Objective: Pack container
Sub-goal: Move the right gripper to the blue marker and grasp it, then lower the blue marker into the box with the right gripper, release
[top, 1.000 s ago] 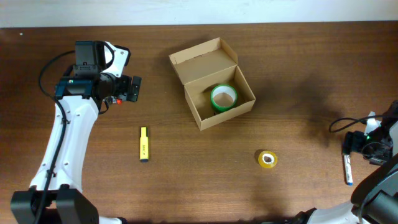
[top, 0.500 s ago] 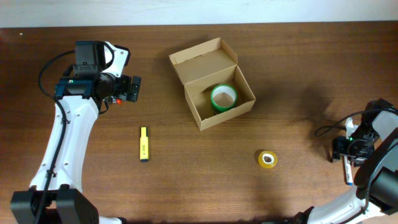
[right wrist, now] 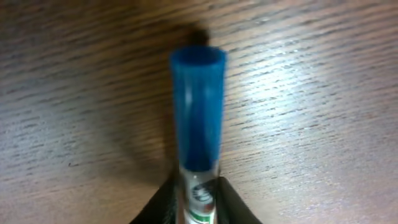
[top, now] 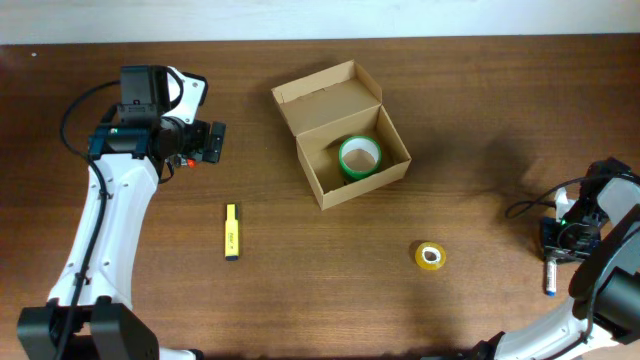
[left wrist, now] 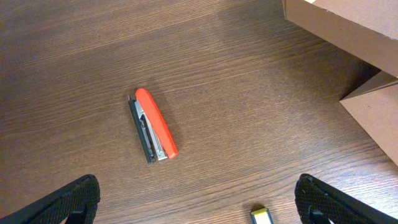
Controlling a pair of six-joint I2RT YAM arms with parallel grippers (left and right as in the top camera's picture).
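Note:
The container (top: 330, 100), a tan cardboard box with its flap lid standing open, sits at the table's centre back with a green tape roll (top: 359, 157) inside it. A corner of the container (left wrist: 348, 28) shows in the left wrist view. At the far right edge my right gripper (top: 563, 238) is shut on a white marker (top: 550, 279) with a blue cap (right wrist: 198, 106), which lies on the wood between the fingers (right wrist: 233, 208). My left gripper (top: 214, 142) hangs wide open over a red stapler (left wrist: 153, 124), holding nothing.
A yellow tape roll (top: 430, 256) lies in front of the box, to its right. A yellow highlighter (top: 231, 231) lies at the front left, its tip (left wrist: 262, 216) in the left wrist view. A cable (top: 530, 205) trails by the right arm.
My right gripper came down over the marker and closed on it, nudging the marker slightly left. The left arm has not moved.

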